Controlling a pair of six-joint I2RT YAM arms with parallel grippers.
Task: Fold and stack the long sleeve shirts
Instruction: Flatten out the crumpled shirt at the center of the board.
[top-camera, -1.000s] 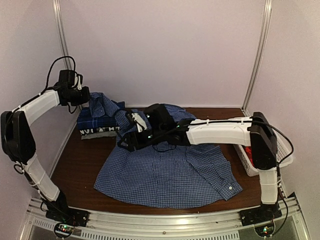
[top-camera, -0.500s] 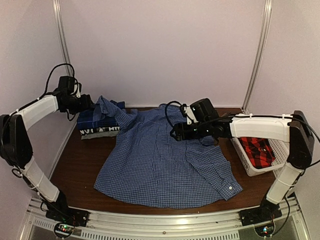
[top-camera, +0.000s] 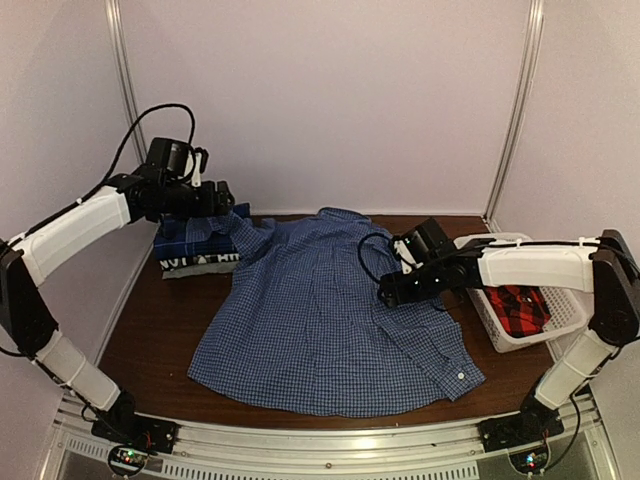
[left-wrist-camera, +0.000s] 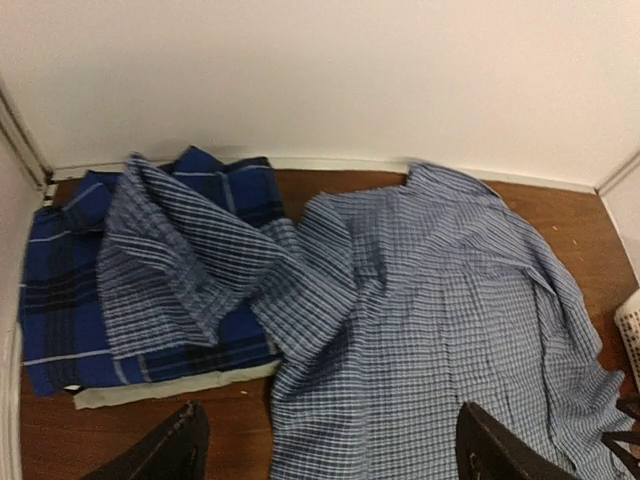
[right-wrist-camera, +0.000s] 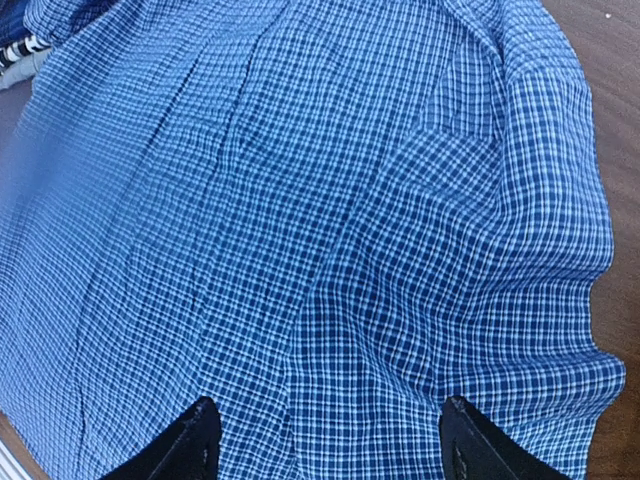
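The blue-and-white fine-check shirt (top-camera: 330, 330) lies spread out on the brown table (top-camera: 160, 330). One of its sleeves (left-wrist-camera: 170, 250) is draped over the folded darker blue plaid shirt (top-camera: 185, 240) at the back left. My left gripper (top-camera: 222, 200) hovers open above that sleeve, holding nothing; its fingertips (left-wrist-camera: 170, 455) stand wide apart over the fine-check shirt (left-wrist-camera: 430, 330) and the dark plaid shirt (left-wrist-camera: 60, 300). My right gripper (top-camera: 390, 292) is open just over the shirt's right side (right-wrist-camera: 350, 250). A red-and-black plaid shirt (top-camera: 518, 305) lies in the basket.
The white slatted basket (top-camera: 478, 305) stands at the table's right edge, close to my right forearm; its corner shows in the left wrist view (left-wrist-camera: 630, 335). A pale folded cloth (top-camera: 195, 265) lies under the dark plaid shirt. Walls close the back and both sides.
My left gripper opened and let the sleeve fall onto the dark plaid shirt, then moved right. My right arm drew back from the shirt's left shoulder to its right side.
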